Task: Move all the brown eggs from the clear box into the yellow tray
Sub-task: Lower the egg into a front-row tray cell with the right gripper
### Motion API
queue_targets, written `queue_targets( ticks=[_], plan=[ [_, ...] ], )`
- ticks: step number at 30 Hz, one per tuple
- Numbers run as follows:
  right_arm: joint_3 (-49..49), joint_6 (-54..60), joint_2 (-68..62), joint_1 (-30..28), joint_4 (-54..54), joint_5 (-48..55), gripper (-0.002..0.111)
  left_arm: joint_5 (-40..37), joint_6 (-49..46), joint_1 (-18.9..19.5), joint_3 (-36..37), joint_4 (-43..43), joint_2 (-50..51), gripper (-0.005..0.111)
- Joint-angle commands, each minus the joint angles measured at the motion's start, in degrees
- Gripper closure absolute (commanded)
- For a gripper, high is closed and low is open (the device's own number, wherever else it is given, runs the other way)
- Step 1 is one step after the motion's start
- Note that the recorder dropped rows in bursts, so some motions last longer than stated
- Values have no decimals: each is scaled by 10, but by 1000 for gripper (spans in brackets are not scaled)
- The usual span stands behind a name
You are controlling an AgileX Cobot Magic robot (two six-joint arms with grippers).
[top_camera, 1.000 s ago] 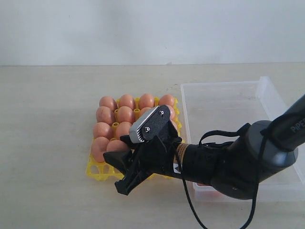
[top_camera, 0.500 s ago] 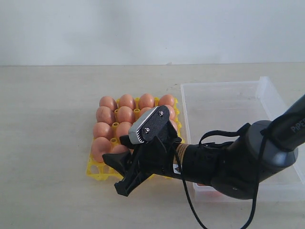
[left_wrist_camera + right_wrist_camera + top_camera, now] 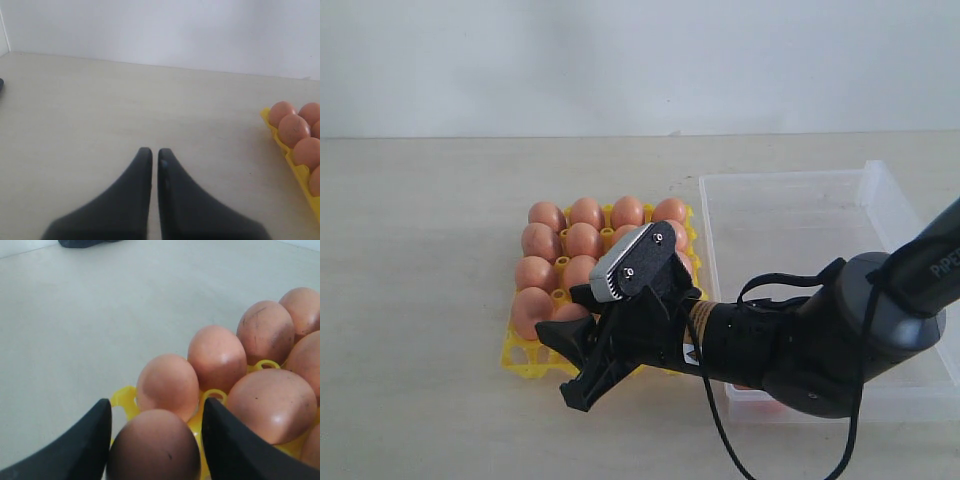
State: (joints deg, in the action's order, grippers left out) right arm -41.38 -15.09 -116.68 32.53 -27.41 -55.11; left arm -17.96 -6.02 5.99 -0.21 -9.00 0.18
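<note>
Pale beige tabletop (image 3: 420, 250) runs back to a plain white wall. On the left side, the black left gripper (image 3: 150, 152) hangs over bare table with its two fingers pressed together and nothing between them. The square bright yellow plastic egg tray (image 3: 520, 360) sits at the 9 o'clock side of the shallow clear plastic box (image 3: 790, 230), just beside its wall. Smooth orange-brown eggs (image 3: 583, 240) fill the tray's rows toward 12 o'clock, each upright in its own cup. Over the tray's 6 o'clock edge, the black right gripper (image 3: 156, 405) reaches in from 3 o'clock across the near wall of the box. Its fingers are about half open, on either side of one more brown egg (image 3: 152, 450). That egg sits in the tray's outer cups, just beside the seated eggs
</note>
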Motion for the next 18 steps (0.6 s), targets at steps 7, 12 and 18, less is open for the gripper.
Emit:
queue_targets(
  ticks=[7, 12, 18],
  plan=[
    [1, 0, 1, 0, 15, -3, 62, 0, -2, 0, 2, 0, -2, 103],
    [1, 1, 1, 0, 16, -2, 62, 0, -2, 0, 2, 0, -2, 103],
    [1, 1, 3, 0, 14, 7, 62, 0, -2, 0, 2, 0, -2, 103]
  ],
)
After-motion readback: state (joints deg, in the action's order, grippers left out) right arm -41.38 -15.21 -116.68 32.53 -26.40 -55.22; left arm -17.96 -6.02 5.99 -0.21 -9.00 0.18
